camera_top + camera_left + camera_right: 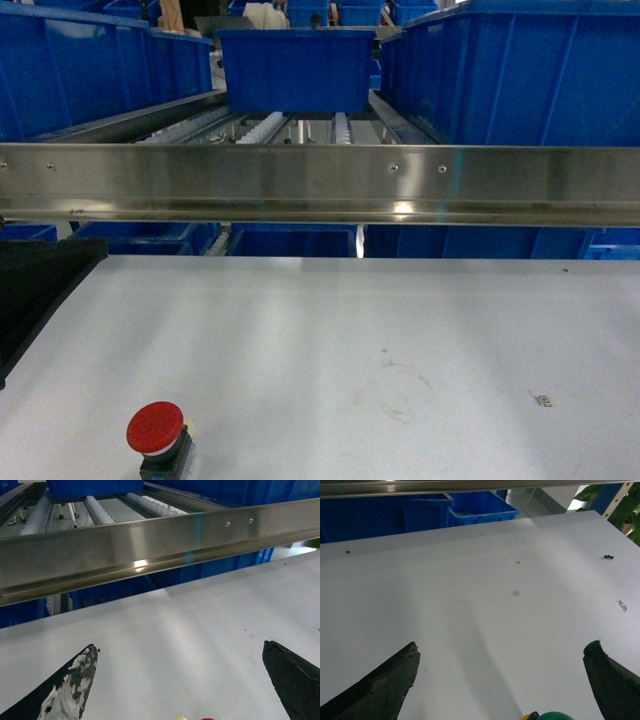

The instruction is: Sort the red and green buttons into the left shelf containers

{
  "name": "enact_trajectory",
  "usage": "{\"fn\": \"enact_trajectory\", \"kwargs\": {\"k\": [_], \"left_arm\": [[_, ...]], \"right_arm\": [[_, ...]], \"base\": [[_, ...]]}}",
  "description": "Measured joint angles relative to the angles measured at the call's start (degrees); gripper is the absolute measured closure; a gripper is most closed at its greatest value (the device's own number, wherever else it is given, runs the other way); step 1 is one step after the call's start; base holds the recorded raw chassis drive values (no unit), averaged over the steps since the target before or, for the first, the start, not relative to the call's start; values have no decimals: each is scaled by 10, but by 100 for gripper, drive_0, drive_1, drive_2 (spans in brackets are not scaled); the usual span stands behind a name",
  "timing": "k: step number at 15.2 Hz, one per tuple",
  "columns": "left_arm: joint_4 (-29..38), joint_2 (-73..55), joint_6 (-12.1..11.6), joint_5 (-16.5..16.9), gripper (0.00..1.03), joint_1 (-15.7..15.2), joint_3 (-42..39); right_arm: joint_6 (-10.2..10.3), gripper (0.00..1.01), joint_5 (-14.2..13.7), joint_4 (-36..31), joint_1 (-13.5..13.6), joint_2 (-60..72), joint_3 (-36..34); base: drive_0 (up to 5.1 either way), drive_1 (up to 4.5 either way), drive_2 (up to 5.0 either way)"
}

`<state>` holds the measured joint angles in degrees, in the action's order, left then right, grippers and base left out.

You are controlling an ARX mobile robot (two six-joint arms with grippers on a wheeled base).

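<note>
On the white table point(400, 320), near its front edge and well short of the steel rail point(320, 185), stands the red button point(157, 433), upright on its dark stubby body with the mushroom cap on top. The green button point(555, 716) does not show from the head camera; only the top of its cap peeks in at the bottom edge of the right wrist view, just below the right gripper point(502, 680). That gripper hangs over the table with its jaws spread wide and nothing between them. The left gripper point(180, 680) is spread the same way and empty, its left finger smeared with white, and a sliver of red at the bottom of its view suggests the red button sits right beneath it. Beyond the rail, blue bins point(100, 75) sit on the roller shelf, the left ones waiting for the buttons. I'd judge these buttons to be light, rigid and not fragile, but the smooth domed caps look slippery, so a pinch on the cap rim could squirt out. The dark body below the cap looks like the surer place to close on, coming straight down so the jaws straddle the cap.
</note>
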<state>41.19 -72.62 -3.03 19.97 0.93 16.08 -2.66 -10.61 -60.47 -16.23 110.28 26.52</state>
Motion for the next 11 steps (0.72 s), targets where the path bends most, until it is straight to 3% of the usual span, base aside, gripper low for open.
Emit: {"fn": "enact_trajectory", "kwargs": {"k": [2, 5, 11], "left_arm": [[0, 0, 0, 0, 5, 0, 0], [0, 0, 0, 0, 5, 0, 0], [0, 0, 0, 0, 5, 0, 0]], "right_arm": [[0, 3, -22, -3, -17, 27, 20], [1, 3, -31, 4, -49, 49, 49], [3, 3, -30, -4, -61, 102, 61]], "base": [[0, 0, 0], [0, 0, 0], [0, 0, 0]]}}
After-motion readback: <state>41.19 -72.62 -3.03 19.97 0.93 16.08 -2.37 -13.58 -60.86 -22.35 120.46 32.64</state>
